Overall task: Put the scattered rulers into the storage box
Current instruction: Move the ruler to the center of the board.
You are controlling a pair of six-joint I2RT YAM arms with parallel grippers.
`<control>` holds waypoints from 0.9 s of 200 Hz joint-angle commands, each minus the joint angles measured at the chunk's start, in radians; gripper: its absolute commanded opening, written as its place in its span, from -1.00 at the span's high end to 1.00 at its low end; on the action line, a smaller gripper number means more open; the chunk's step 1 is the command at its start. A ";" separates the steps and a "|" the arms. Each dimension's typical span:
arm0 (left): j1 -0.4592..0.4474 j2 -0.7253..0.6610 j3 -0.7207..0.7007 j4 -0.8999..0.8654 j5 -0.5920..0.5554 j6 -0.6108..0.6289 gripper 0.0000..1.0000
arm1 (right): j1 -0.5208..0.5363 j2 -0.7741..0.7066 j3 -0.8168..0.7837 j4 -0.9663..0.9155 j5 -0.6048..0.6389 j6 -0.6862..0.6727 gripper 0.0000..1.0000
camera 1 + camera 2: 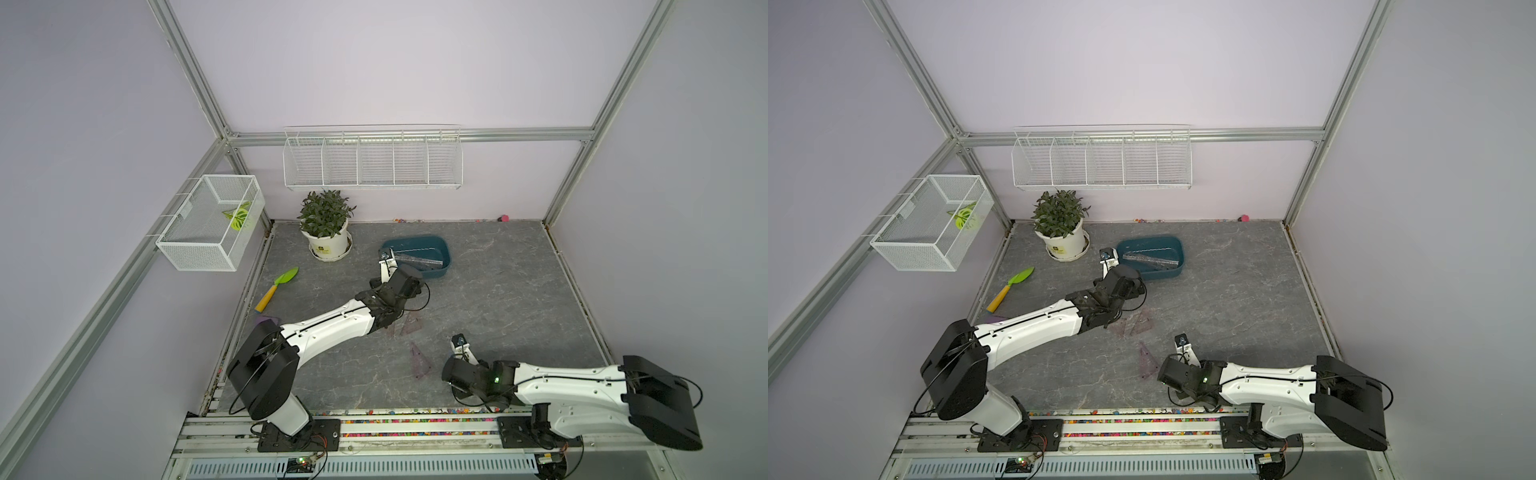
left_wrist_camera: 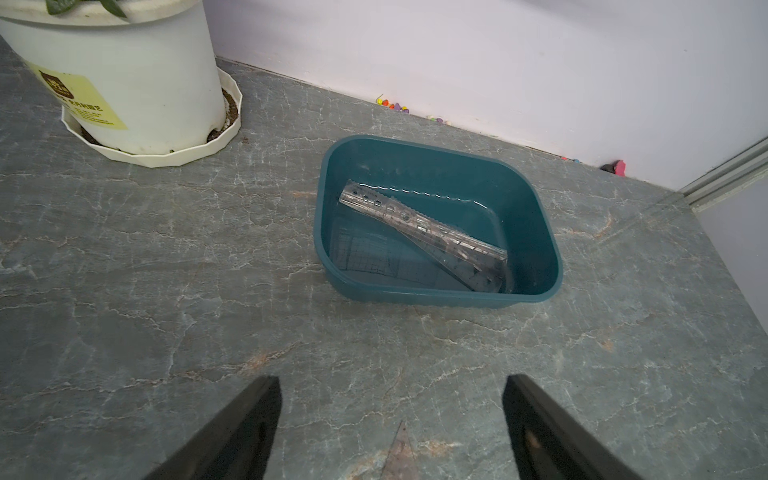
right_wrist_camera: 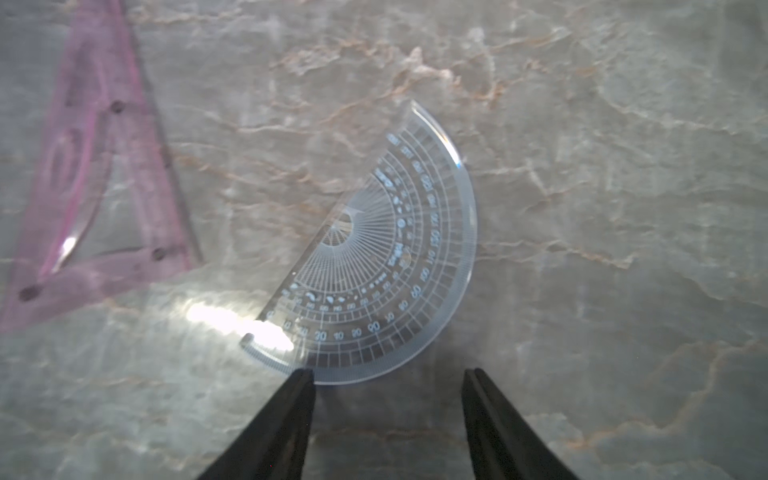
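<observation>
Grey, marble-veined bench (image 1: 511, 316) is enclosed by pale lilac walls. On the white plant pot (image 2: 137, 79) a yellow label (image 2: 79, 99) with a brown logo is seen; its writing cannot be read. White degree numerals, among them 90 and 30, are printed on the bluish protractor (image 3: 395, 270).

The storage box (image 2: 536, 249) is set near the back wall, just beside the pot. A clear straight ruler (image 2: 419, 226) is laid in it, roughly along the box's length and slightly skewed. The protractor is laid flat on the bench near the front; its curved rim is turned toward the right hand (image 3: 388, 370) and its straight edge runs obliquely away. A pink triangle (image 3: 143, 166) is placed beside it, its sharp tip pointed toward the back wall in a top view (image 1: 419, 361).

The right hand is held partly open, and one fingertip (image 3: 301, 386) is set at the protractor's rim; nothing is gripped. The left hand (image 2: 390, 378) is spread wide and empty, just short of the box.
</observation>
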 commanded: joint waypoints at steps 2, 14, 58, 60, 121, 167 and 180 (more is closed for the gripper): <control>0.008 0.010 0.001 0.013 0.031 0.015 -0.78 | -0.059 -0.007 -0.015 0.023 -0.013 -0.044 -0.13; 0.011 0.012 0.001 0.014 0.037 0.019 -0.78 | -0.094 0.003 -0.019 0.046 -0.036 -0.058 -0.08; 0.012 0.041 0.027 -0.015 0.064 0.021 -0.74 | -0.220 0.049 -0.027 0.148 -0.109 -0.126 0.02; 0.012 0.042 0.028 -0.016 0.067 0.022 -0.74 | -0.224 0.051 -0.026 0.151 -0.111 -0.129 0.02; 0.029 0.077 0.033 -0.027 0.211 0.031 -0.74 | -0.282 0.094 0.026 0.205 -0.160 -0.179 0.01; 0.055 0.117 0.044 -0.033 0.352 0.048 -0.63 | -0.328 0.159 0.033 0.235 -0.188 -0.186 0.08; 0.075 0.131 0.042 -0.026 0.401 0.042 -0.59 | -0.328 0.149 0.026 0.238 -0.194 -0.181 0.12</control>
